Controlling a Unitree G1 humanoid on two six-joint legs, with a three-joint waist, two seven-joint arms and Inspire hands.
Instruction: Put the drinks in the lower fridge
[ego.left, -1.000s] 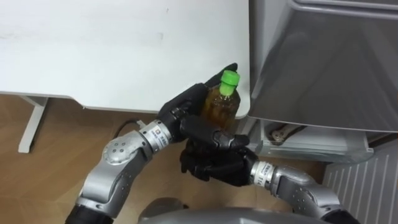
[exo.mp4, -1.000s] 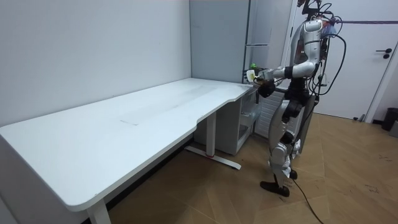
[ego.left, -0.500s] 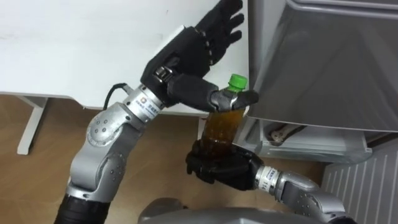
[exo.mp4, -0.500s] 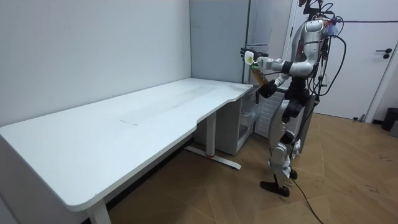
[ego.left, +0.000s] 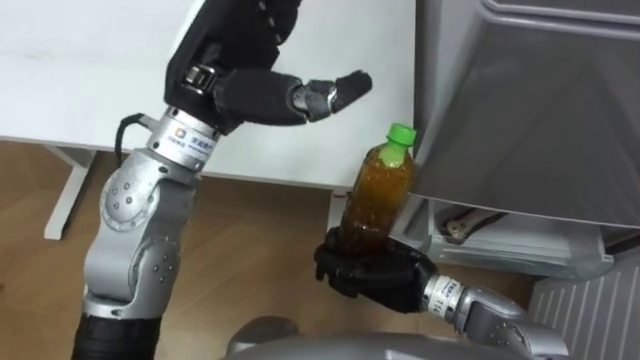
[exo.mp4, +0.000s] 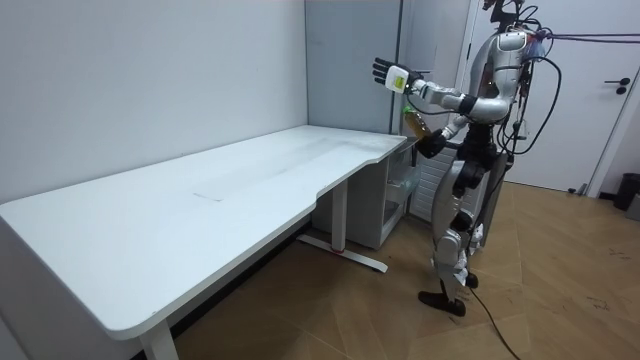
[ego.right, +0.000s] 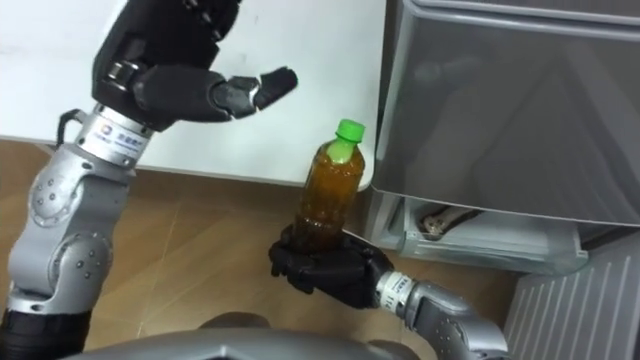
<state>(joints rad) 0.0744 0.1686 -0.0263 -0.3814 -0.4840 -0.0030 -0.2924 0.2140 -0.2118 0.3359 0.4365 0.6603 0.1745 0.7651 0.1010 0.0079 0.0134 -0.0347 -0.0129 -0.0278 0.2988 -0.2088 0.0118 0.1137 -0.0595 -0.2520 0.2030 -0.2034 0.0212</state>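
Amber green-capped bottle (ego.left: 378, 200), upright, right hand (ego.left: 368, 278) curled round its base, left hand (ego.left: 240, 58) spread open above.

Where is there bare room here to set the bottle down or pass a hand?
The white table is bare along its whole length, left of the raised left hand. It is tight at the table's corner beside the grey fridge, where the right hand holds the bottle by its base.

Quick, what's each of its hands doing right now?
Left hand: open, held up, holding nothing.
Right hand: shut on the bottle, fingers curled round its base.
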